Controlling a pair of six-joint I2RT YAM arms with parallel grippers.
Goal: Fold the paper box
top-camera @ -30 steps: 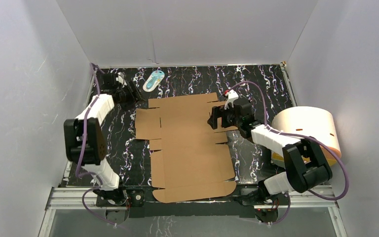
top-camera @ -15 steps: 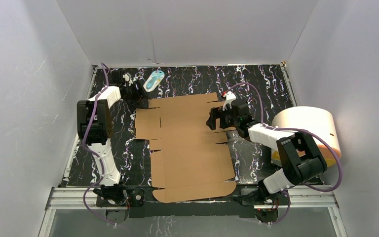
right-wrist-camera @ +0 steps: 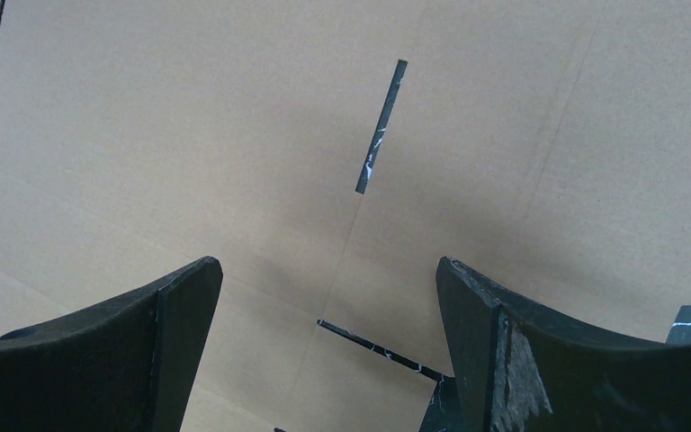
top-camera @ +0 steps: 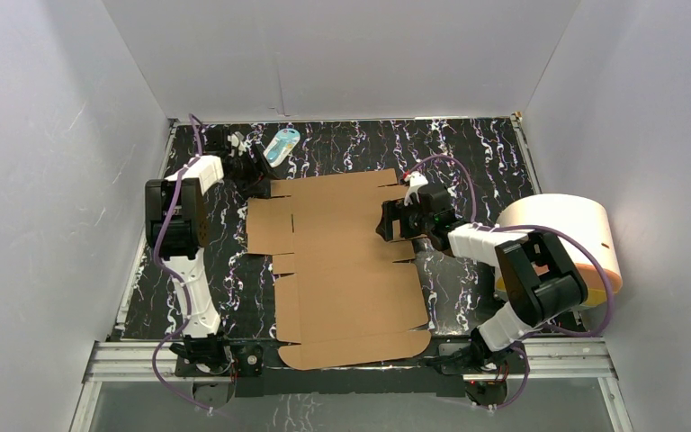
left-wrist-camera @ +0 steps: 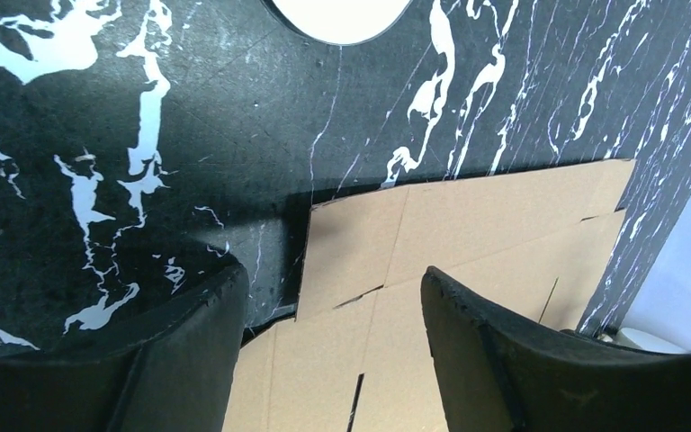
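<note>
Beneath the right tool (right-wrist-camera: 324, 270), seemingly just beside the left tool (left-wrist-camera: 331, 274) — the paper box (top-camera: 342, 261); both agape, empty.

A black table (top-camera: 342, 144) veined with white marbling fills the floor of a white-walled enclosure (top-camera: 342, 54). Near its far left corner lies a small white-and-blue oval item (top-camera: 281, 146), flat on the surface, its long axis slanted. The left wrist view catches only the white lower rim of this item (left-wrist-camera: 337, 11) at the top edge. At the table's right side sits a wide cream cylinder (top-camera: 558, 232) with an orange base, close to the right wall, a few small dark slots on its cream face. A metal rail (top-camera: 126, 358) runs along the near edge
</note>
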